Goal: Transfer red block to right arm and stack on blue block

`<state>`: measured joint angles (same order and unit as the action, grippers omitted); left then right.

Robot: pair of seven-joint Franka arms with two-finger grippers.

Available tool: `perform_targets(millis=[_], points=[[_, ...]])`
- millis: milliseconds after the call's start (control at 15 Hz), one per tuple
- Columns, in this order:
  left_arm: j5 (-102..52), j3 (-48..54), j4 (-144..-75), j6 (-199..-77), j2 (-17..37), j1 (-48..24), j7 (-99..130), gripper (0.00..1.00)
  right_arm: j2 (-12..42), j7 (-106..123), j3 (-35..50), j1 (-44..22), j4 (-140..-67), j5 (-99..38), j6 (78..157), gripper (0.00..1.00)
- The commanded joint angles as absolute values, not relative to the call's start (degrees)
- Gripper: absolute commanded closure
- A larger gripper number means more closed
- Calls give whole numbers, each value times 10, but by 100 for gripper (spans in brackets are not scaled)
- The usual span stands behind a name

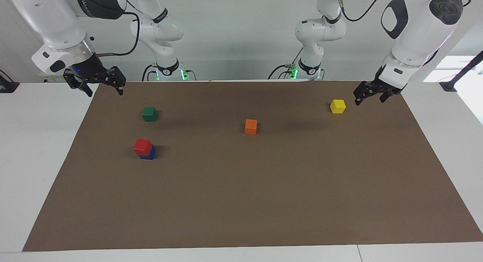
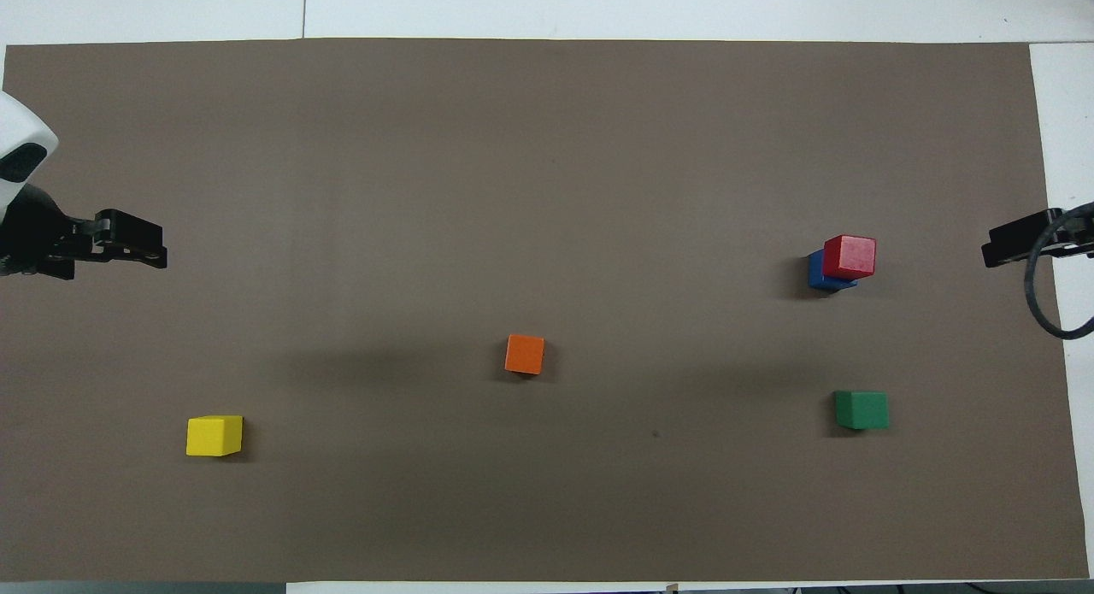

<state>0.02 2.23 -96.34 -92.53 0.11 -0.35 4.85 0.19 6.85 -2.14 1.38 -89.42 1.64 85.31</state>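
While the brown mat [image 1: 264, 201] fills most of the facing view, both arms sit at its upper corners, and neither holds anything. At the upper left of that view the right arm [image 1: 56, 20] carries the right gripper [image 1: 99, 83] over the mat's corner, fingers apart and empty. At the upper right the left gripper [image 1: 371, 94] hangs high above the table, well away from the yellow block [image 1: 337, 106], its fingers also spread, and that arm waits. Down and to the right of the right gripper, in the left-centre of the frame, the red block [image 1: 142, 146] sits on top of the blue block [image 1: 149, 154], slightly offset so that a blue edge shows beneath. In the overhead view the same pair, red block [image 2: 850, 255] on blue block [image 2: 820, 271], lies at the right, well apart from the right gripper [image 2: 1013, 245] at the frame's right edge. A cube has no long axis to align to. By my reading the stack is made and the right arm is much the nearer one. A green block [image 1: 149, 114] and an orange block [image 1: 251, 126] stand alone; no containers are on the table.
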Motion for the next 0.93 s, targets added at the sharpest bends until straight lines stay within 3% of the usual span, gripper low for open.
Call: perform_targets(millis=[0, 400, 867], points=[[-11, 28, -957, -914, 2, 5, 48, 0, 4, 76, -23, 15, -885, 5, 841, 0], [-11, 27, -953, -912, 2, 5, 48, 0, 4, 76, -53, -18, -885, 11, 842, 0], [-11, 26, -953, -912, 2, 5, 48, 0, 4, 76, -56, -13, -885, 8, 842, 0]])
